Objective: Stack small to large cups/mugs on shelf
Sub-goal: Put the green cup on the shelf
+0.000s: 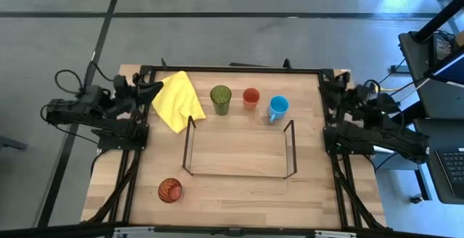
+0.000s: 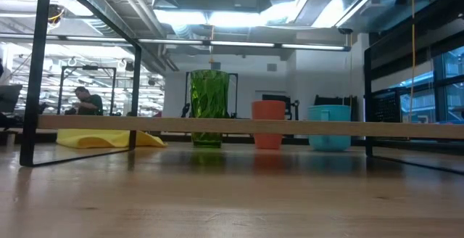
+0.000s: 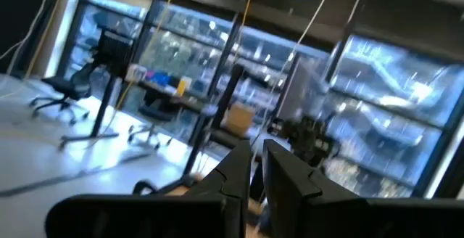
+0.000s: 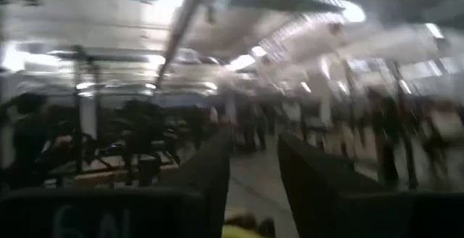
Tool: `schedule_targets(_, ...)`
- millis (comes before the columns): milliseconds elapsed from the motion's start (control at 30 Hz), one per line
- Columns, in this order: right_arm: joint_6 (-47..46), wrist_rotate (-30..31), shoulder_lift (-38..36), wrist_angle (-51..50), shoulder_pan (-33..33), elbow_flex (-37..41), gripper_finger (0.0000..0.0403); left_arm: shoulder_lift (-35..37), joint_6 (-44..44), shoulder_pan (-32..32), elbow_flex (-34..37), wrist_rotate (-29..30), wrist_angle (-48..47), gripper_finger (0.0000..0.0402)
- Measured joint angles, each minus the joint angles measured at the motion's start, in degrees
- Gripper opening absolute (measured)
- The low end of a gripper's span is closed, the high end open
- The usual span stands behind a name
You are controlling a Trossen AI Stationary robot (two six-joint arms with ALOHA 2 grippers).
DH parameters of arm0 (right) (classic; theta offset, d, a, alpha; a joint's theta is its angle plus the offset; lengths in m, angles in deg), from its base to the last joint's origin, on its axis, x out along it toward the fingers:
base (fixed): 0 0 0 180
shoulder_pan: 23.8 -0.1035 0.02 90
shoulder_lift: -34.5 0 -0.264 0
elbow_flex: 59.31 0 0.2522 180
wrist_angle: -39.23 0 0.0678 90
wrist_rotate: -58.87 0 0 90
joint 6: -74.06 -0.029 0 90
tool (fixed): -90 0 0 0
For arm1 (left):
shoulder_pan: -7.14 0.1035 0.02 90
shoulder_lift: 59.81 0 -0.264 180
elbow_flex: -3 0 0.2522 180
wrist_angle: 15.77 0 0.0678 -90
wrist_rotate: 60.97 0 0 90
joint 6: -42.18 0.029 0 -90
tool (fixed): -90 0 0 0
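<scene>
A translucent green tumbler, a plain orange cup and a light blue mug stand upright in a row on the table behind the wire shelf. They also show in the low view: the tumbler, the orange cup and the mug. The red-orange patterned cup stands at the near left of the table. My left gripper is at the far left, beside the yellow cloth, with its fingers together. My right gripper is at the far right, open and empty.
A yellow cloth lies crumpled at the far left, between my left gripper and the tumbler. The shelf's upright end frames stand at mid-table. A black frame runs round the table's edges.
</scene>
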Motion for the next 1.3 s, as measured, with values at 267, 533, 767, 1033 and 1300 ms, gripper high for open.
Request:
schedule_targets(267,-16.62,6.83,2.54,0.51,0.02,-0.60,0.0120,0.41,-7.70,0.00,-0.70,1.47,-4.66,0.0032)
schedule_targets(533,-35.18,3.26,4.33,5.72,0.02,-0.69,0.0120,0.41,-7.38,0.00,-0.70,3.26,-3.51,0.0032)
schedule_targets(767,-35.32,1.91,4.46,5.73,0.02,-0.67,0.0120,0.41,-4.33,-0.02,-0.70,5.93,-3.44,0.0032)
schedule_targets(1033,-35.30,1.91,4.46,5.66,0.02,-0.67,0.0120,0.41,-1.25,0.00,-0.70,7.31,-3.65,0.0032)
schedule_targets(1300,-35.24,1.91,4.46,5.64,0.00,-0.67,0.0120,0.41,-1.28,-0.02,-0.70,7.31,-3.64,0.0032)
